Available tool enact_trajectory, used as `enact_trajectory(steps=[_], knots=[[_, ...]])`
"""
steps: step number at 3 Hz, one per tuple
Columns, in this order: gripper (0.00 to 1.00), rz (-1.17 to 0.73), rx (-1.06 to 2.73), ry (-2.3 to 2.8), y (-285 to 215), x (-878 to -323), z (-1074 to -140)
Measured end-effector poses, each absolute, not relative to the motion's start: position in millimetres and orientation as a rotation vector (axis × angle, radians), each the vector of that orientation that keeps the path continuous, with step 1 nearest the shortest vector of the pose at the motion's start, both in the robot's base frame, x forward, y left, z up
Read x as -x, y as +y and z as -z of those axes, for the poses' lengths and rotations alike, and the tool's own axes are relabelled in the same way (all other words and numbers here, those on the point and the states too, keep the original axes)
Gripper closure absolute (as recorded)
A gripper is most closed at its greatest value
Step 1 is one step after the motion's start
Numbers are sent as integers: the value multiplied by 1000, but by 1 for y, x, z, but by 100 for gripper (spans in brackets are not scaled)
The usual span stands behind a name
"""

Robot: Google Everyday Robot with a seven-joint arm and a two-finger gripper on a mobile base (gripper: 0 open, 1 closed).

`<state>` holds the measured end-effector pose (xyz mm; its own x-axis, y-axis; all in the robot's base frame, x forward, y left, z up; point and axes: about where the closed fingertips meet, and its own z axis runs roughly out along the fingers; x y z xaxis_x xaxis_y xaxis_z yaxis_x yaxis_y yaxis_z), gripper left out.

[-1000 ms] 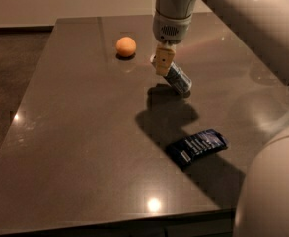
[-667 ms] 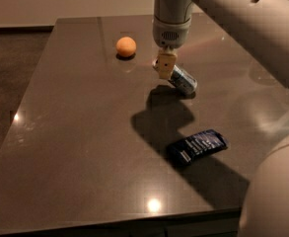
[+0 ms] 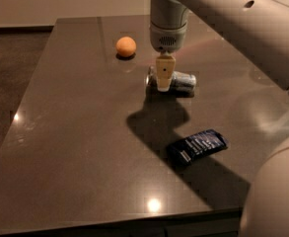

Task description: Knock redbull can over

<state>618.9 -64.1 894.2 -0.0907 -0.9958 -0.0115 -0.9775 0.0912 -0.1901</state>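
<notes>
The redbull can (image 3: 179, 80), a slim silver-grey can with blue markings, lies on its side on the dark table (image 3: 75, 142), its top end pointing left. My gripper (image 3: 164, 81) hangs straight down from the white arm, directly in front of the can's left part, its tan fingers (image 3: 164, 72) overlapping it in the view. An orange ball (image 3: 126, 46) sits to the back left of the gripper.
A flat dark-blue snack packet (image 3: 197, 144) lies to the front right of the can. The arm's shadow falls across the table between can and packet. The table's front edge (image 3: 114, 223) is close to the camera. The robot's white body fills the right side.
The can was tilted under the gripper; now it lies flat on its side. The gripper has barely moved beside it.
</notes>
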Motion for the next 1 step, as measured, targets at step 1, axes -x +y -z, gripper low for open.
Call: enact_trajectory(steps=[1], knots=[[0, 201, 2017, 2213, -64, -620, -894]])
